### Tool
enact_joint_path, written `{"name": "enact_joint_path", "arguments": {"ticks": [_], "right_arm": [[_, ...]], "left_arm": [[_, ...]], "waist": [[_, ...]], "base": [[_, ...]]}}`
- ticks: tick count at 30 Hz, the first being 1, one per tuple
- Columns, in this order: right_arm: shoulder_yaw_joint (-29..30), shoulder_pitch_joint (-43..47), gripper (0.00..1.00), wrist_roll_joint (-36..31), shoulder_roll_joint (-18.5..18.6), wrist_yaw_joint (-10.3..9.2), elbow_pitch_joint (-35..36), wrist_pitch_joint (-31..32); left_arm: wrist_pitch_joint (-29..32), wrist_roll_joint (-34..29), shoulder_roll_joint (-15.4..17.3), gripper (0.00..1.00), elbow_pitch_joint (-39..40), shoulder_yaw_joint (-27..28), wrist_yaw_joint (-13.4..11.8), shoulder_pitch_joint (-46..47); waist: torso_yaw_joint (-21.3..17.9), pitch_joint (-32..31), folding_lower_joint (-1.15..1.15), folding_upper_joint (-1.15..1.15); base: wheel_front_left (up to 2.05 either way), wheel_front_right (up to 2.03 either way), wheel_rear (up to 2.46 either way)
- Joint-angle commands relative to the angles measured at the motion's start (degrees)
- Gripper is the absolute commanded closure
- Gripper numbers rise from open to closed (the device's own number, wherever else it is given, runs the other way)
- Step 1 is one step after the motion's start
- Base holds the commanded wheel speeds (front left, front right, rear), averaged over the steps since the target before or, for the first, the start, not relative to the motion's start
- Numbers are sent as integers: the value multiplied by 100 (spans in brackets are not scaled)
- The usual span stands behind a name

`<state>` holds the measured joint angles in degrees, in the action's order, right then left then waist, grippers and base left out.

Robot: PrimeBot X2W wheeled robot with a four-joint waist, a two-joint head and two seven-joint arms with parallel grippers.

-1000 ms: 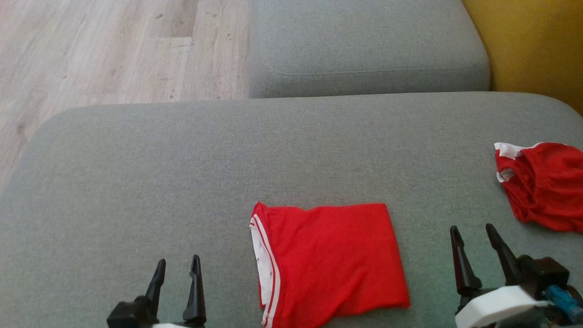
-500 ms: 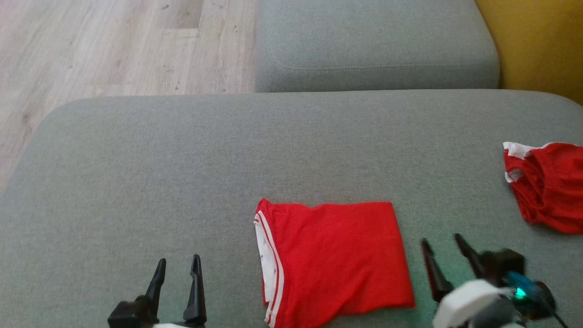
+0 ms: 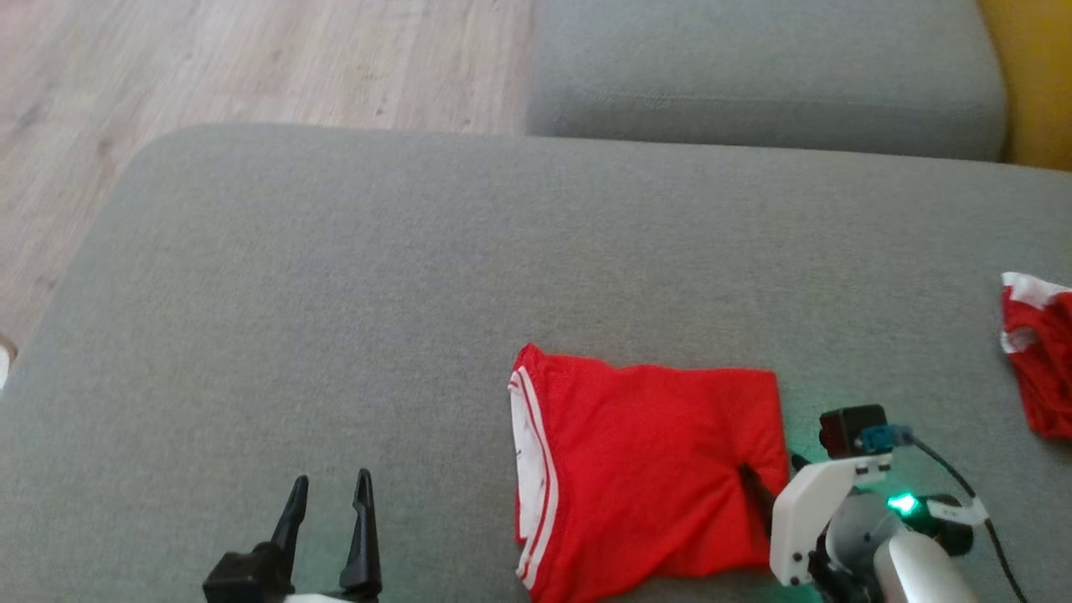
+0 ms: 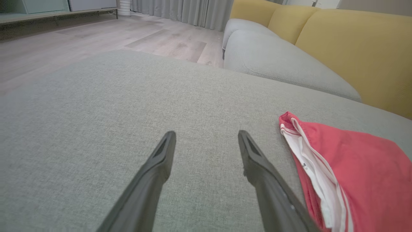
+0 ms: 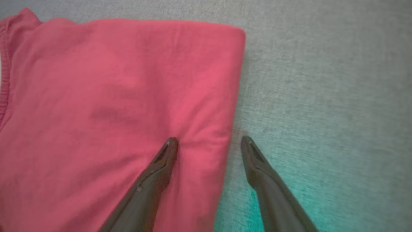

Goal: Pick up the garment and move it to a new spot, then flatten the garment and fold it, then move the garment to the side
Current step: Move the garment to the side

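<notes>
So the folded red garment with the white-striped waistband (image 3: 645, 469) is lying flat on the big grey fabric sofa cushion (image 3: 335, 293), down near the front edge and a bit right of centre in the head view. The waistband side faces the robot's left and the folded edge faces its right.

The right gripper (image 5: 209, 139) is spread open and straddling that folded right-hand edge. In the right wrist view one dark finger (image 5: 161, 164) has its tip on the red fabric, just inside the edge, and the other sits on bare grey cushion just beside the cloth. Creases fan out from the tip on the fabric, so it looks like it's pressing down there (can't tell how hard). Nothing is pinched between the fingers. There's a green glow on the cushion next to that wrist.

The left gripper (image 3: 331, 477) is open too, fingers apart with nothing between them, low over bare cushion off to the left of the garment. In the left wrist view the waistband end is near its right-hand finger but not touching it.

Also around: a second, crumpled red and white garment (image 3: 1038, 360) at the far right edge of the cushion, well apart from the folded one, another grey seat cushion (image 3: 754, 75) behind, pale wood flooring (image 3: 251, 59) and a mustard yellow sofa back (image 4: 354, 48).
</notes>
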<state>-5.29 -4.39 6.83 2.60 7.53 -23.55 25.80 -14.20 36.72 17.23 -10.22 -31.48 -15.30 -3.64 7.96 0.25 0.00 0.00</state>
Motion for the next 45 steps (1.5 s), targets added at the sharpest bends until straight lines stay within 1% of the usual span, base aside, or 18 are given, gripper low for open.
{"name": "enact_joint_path", "arguments": {"ticks": [1, 2, 3, 4, 5, 6, 9, 12, 15, 22, 26, 29, 32, 35, 41, 45], "right_arm": [[-127, -339, 0, 97, 28, -4, 111, 43], [-121, -367, 0, 167, 28, -4, 58, 69], [-104, -395, 43, 208, 28, -4, 4, 80], [-99, -425, 64, 207, 28, -4, -42, 74], [-107, -457, 96, 194, 28, -4, -74, 55], [-108, -492, 100, 216, 28, -4, -81, -3], [-66, -647, 100, 262, 28, -4, -28, -242], [37, -834, 100, 138, 89, -4, 74, -419], [203, -1020, 100, 48, 230, -4, 224, -499], [612, -1387, 100, 16, 575, -4, 680, -493], [789, -1597, 100, 29, 595, -4, 837, -519], [877, -1707, 100, 29, 546, -4, 845, -566], [953, -1762, 100, 16, 515, -4, 802, -628], [988, -1812, 100, 2, 482, -4, 769, -677], [823, -2072, 100, -25, 467, -4, 761, -699], [660, -2635, 100, 2, 560, -4, 637, -550]], "left_arm": [[-56, -78, 19, 0, 143, 199, 7, 354], [-57, -79, 20, 0, 140, 206, 9, 359], [-58, -77, 22, 0, 135, 214, 13, 358], [-60, -77, 25, 0, 132, 224, 12, 355], [-61, -78, 30, 0, 133, 241, 9, 353], [-63, -78, 36, 0, 139, 265, 1, 350], [-66, -101, 64, 0, 181, 326, -16, 357], [-69, -117, 86, 0, 235, 383, -41, 356], [-72, -135, 104, 0, 282, 443, -47, 378], [-54, -248, 176, 0, 394, 443, -25, 566], [47, -338, 285, 0, 463, 422, -17, 766], [161, -404, 328, 0, 523, 363, 6, 942], [250, -438, 301, 0, 577, 286, 39, 1097], [313, -470, 276, 0, 612, 226, 34, 1183], [348, -469, 303, 0, 613, 217, 5, 1185], [309, -423, 335, 0, 612, 279, -51, 1092]], "waist": [[114, 121, 0, 0], [135, 148, 0, 0], [144, 169, 0, 0], [143, 189, 0, 0], [132, 210, 0, 0], [109, 232, 0, 0], [-56, 296, 0, 0], [-359, 361, 0, 0], [-768, 446, 0, 0], [-1908, 799, 0, 0], [-2524, 1057, 0, 0], [-2807, 1180, 0, 0], [-2916, 1235, 0, 0], [-2920, 1251, 0, 0], [-2789, 1247, 0, 0], [-2647, 1224, 0, 0]], "base": [[0, 0, 0], [0, 0, 0], [0, 0, 0], [0, 0, 0], [0, 0, 0], [0, 0, 0], [0, 0, 0], [0, 0, 0], [0, 0, 0], [0, 0, 0], [0, 0, 0], [0, 0, 0], [0, 0, 0], [0, 0, 0], [0, 0, 0], [0, 0, 0]]}}
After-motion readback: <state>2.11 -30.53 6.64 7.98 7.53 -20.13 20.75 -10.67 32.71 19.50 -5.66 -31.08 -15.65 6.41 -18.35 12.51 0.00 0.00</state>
